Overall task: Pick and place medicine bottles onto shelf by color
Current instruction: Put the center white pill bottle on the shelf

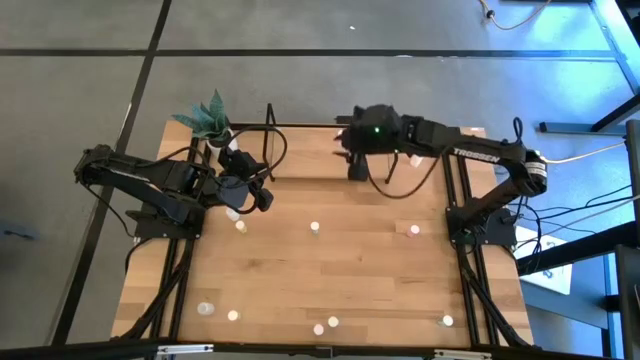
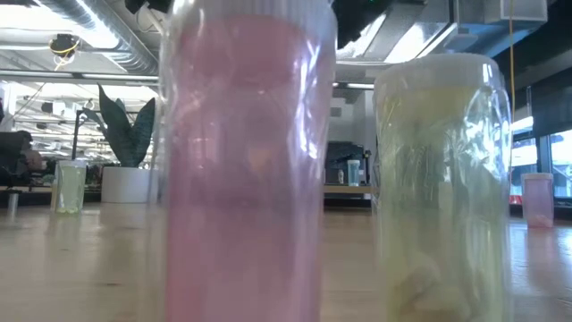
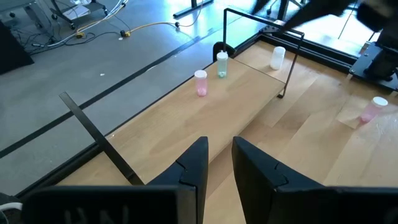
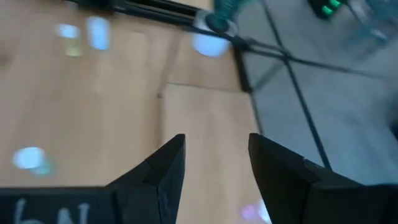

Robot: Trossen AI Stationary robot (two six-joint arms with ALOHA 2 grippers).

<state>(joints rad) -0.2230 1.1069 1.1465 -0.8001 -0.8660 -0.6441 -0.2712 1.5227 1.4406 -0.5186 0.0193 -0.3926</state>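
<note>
Bottles [image 3: 201, 83]: tiny, pink, green, white | shelf [image 3: 186, 118] | both jaws parted, empty

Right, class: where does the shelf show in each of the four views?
High: shelf lies top centre, along the far edge.
Low: partly seen, in the gap between two close bottles.
Left wrist: the shelf fills the middle.
Right wrist: blurred, but the shelf shows in the lower middle.
Shared landmark: its black end frame.

Shelf [image 3: 249, 81], light board with black end frames, carries two upright bottles: pink [image 3: 200, 83], greenish [image 3: 222, 65]; other bottles [image 1: 314, 228] stand scattered on the tabletop.
</note>
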